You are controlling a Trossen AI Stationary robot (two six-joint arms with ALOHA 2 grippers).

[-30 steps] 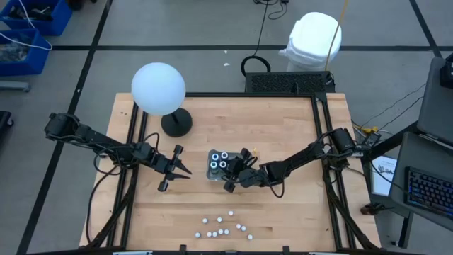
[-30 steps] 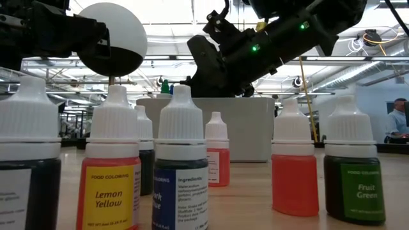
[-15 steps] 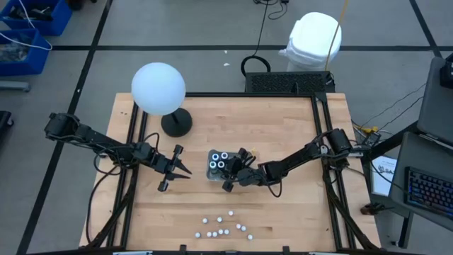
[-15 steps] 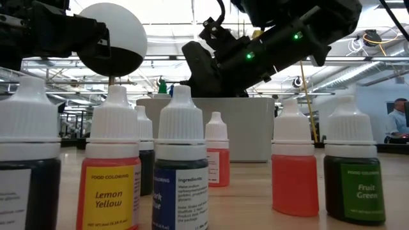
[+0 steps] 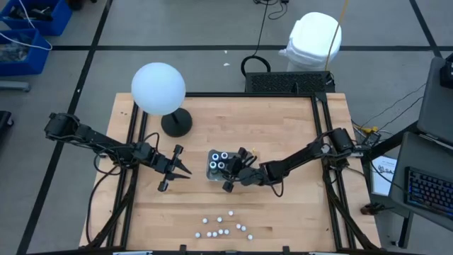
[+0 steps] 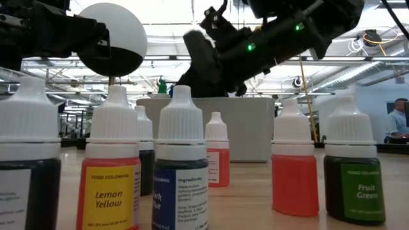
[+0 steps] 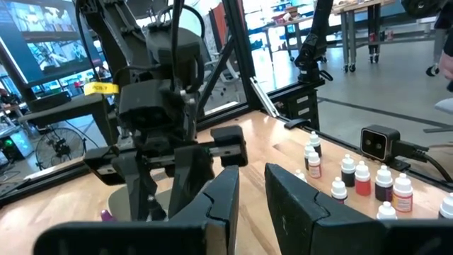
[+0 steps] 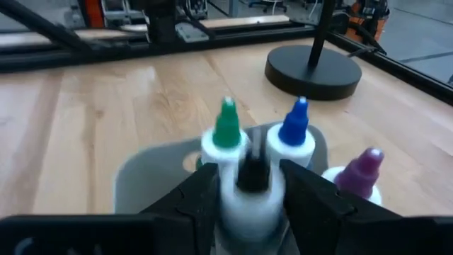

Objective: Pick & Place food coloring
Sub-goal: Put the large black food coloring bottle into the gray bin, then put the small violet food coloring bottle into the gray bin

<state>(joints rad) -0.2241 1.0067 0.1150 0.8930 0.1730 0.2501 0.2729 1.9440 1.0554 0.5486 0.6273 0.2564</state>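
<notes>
Item: right gripper (image 8: 251, 185), over the tray (image 5: 212, 172) at table centre. I am seeing its fingers parting around a black-tipped bottle (image 8: 249, 185) now standing beside the green (image 8: 226, 131) and blue (image 8: 294, 127) ones; a second ago they sat tighter. I am reading this as release: bottle delivered. Remaining bottles (image 5: 221, 227) waiting near the front edge. Left gripper (image 5: 172, 171) idling nearby, fingers narrowly apart, empty.
</notes>
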